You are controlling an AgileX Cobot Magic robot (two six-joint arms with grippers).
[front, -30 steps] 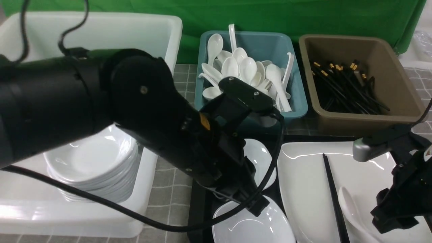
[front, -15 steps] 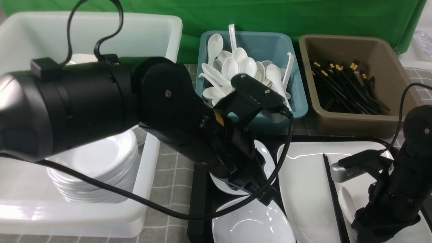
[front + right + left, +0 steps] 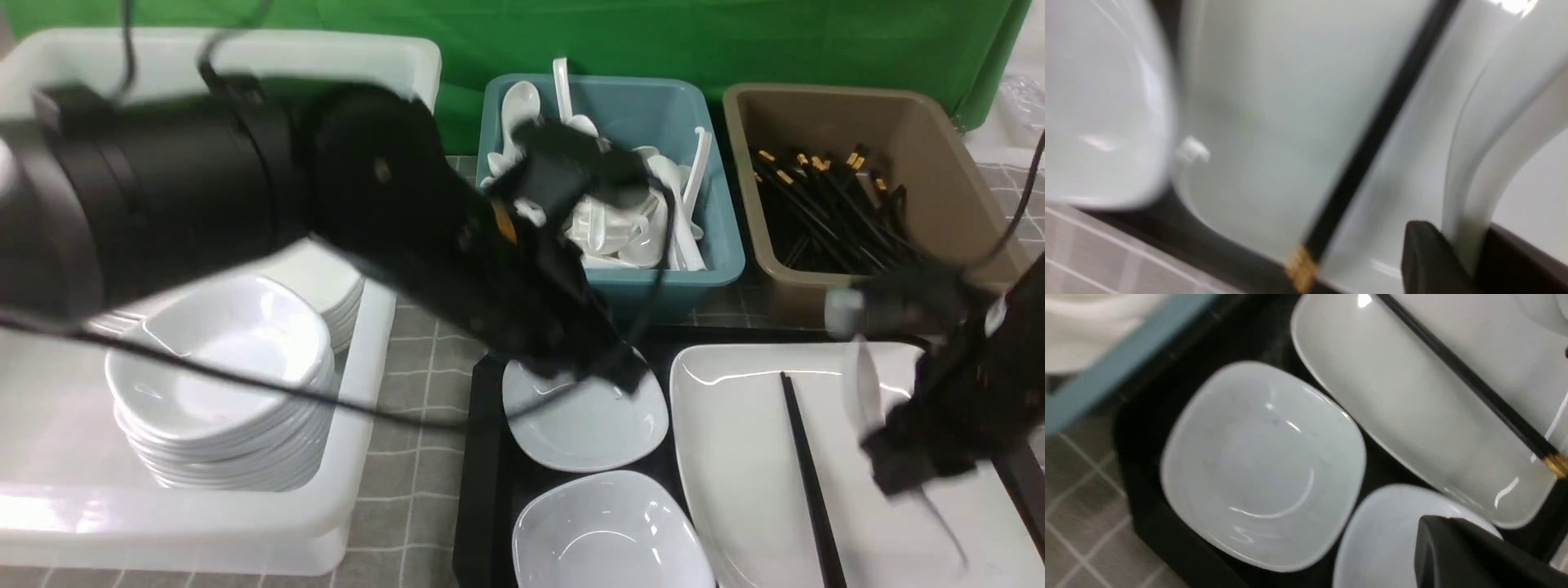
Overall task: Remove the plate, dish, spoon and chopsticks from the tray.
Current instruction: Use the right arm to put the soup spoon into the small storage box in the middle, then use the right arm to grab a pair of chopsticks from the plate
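Observation:
The black tray [image 3: 482,490] holds two small white dishes, the far one [image 3: 584,416] and the near one [image 3: 608,535], and the large white plate [image 3: 751,457]. A pair of black chopsticks [image 3: 804,482] lies on the plate. My right gripper [image 3: 898,457] hangs above the plate's right part, shut on the white spoon [image 3: 864,384]. In the right wrist view the spoon's handle [image 3: 1494,122] sits between the gripper's [image 3: 1470,253] fingers. My left gripper [image 3: 624,376] hovers over the far dish; one dark finger [image 3: 1474,555] shows, blurred.
A teal bin [image 3: 710,269] of white spoons and a brown bin [image 3: 947,278] of black chopsticks stand behind the tray. A big white tub [image 3: 359,408] on the left holds stacked white bowls [image 3: 220,384]. Grey checked cloth covers the table.
My right gripper has risen from the plate with the spoon in it. My left arm has pulled up and back from the near dish to above the far dish.

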